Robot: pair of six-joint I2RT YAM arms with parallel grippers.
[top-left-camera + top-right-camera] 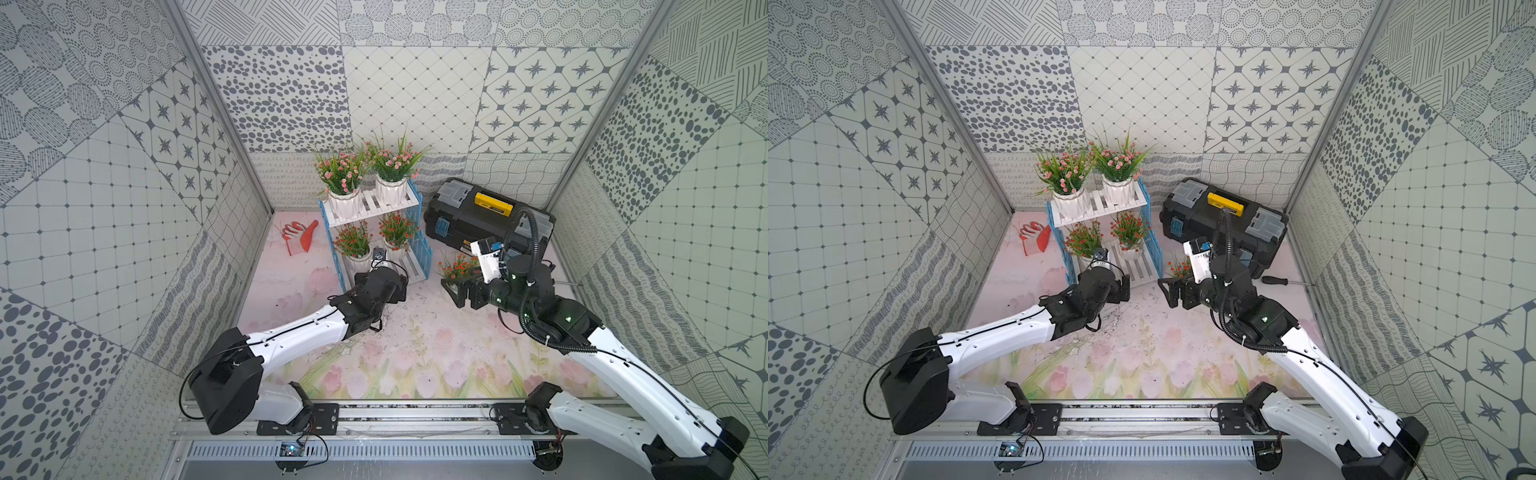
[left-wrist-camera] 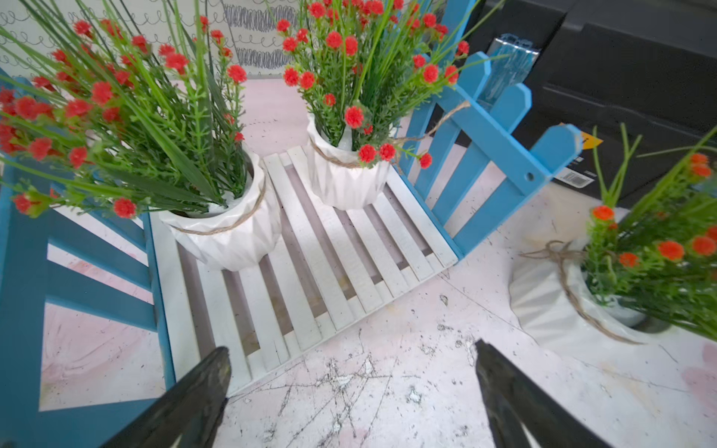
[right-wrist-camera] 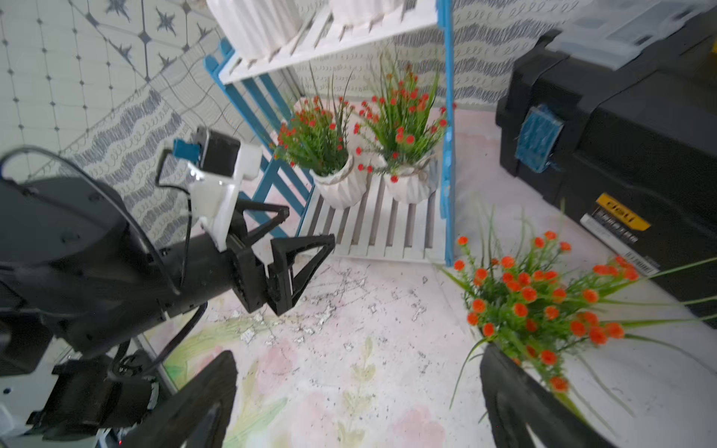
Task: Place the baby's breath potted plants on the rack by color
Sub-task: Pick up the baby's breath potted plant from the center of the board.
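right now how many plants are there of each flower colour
pink plants: 2
orange-red plants: 3
total: 5

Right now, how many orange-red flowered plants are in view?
3. Two stand in the rack, lower shelf: the left one and the right one. The third plant sits on the table between rack and toolbox. None seems hidden.

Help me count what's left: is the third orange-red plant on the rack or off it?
Off. The orange-red plant sits on the table, outside the blue side panel of the rack.
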